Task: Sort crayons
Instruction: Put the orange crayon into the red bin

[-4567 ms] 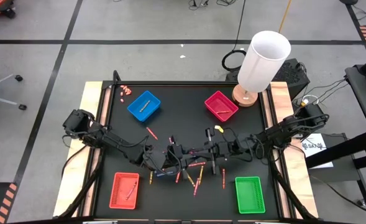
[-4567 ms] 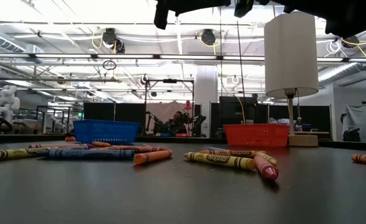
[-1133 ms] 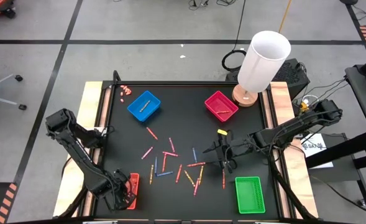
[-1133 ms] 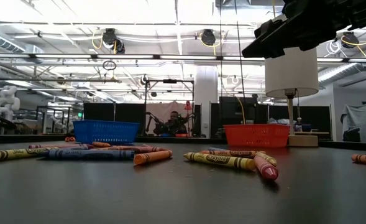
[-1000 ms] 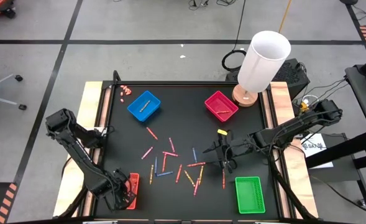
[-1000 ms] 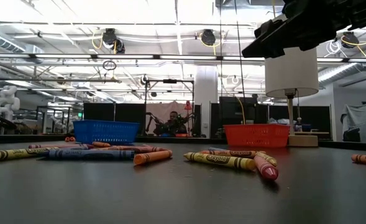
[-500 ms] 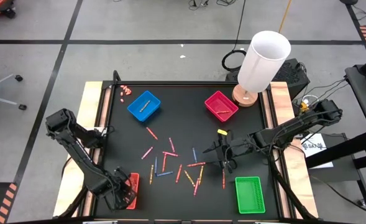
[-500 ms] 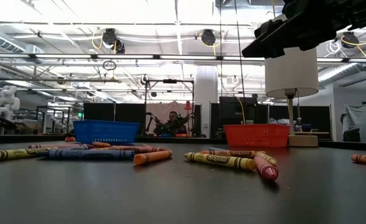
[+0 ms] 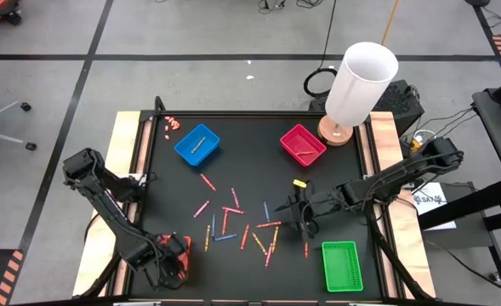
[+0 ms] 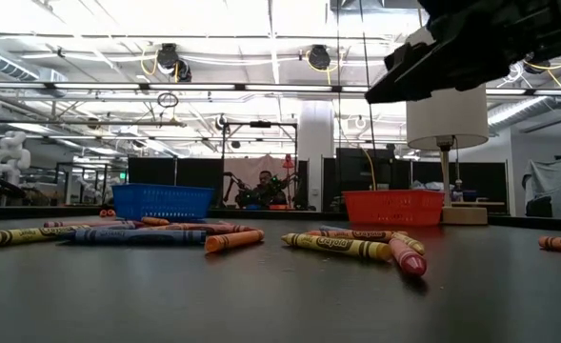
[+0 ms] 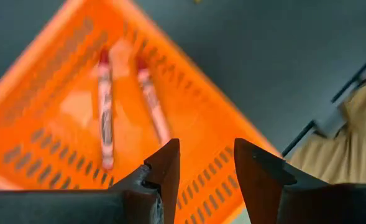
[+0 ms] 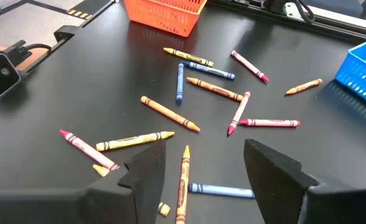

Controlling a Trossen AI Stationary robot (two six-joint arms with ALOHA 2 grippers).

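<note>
While the left gripper [image 11: 204,171] hangs just above the red tray [image 9: 175,263] at the near left corner of the black surface [image 9: 259,170], its two fingers stand apart and hold nothing. Inside this tray two red crayons [image 11: 105,112] lie flat, side by side and almost parallel, their long axes running along the tray floor with the tips pointing the same way, toward one corner. The right gripper [image 12: 201,165] hovers over the middle of the surface, a little to the right, with its fingers wide open and empty. Below and ahead of it most loose crayons [image 9: 233,223] are scattered between the four trays, pointing in many directions: a yellow one [image 12: 135,140] and an orange one [image 12: 169,113] lie across each other's lines, a blue one [image 12: 179,82] points away from the wrist camera, and a pink one [image 12: 238,112] lies slanted near it. One crayon rests in the blue tray [image 9: 196,144] and one in the magenta tray [image 9: 302,144], each lying diagonally. The green tray [image 9: 342,266] sits at the near right corner, and a white lamp [image 9: 358,83] stands at the far right edge.
</note>
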